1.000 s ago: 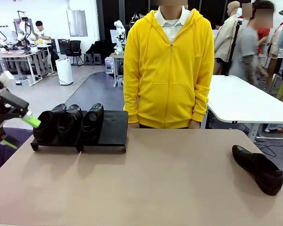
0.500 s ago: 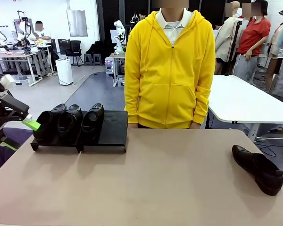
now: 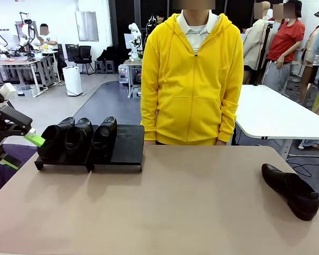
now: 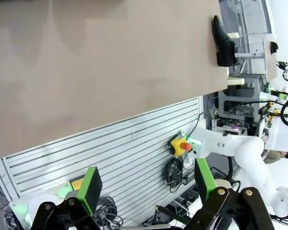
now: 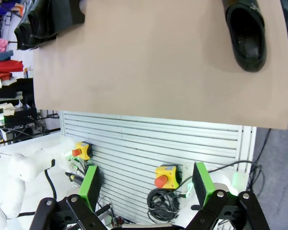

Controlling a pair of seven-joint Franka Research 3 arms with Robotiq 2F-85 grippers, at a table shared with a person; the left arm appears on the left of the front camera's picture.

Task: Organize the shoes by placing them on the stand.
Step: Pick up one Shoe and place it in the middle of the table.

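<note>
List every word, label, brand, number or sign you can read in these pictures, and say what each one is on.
None can be read.
The shoes, the stand and the yellow hoodie show no print.
The yellow button boxes below the table edge carry no lettering clear enough to read.

Left pincer [image 3: 22, 150] slightly farther from stand [image 3: 122, 146].
</note>
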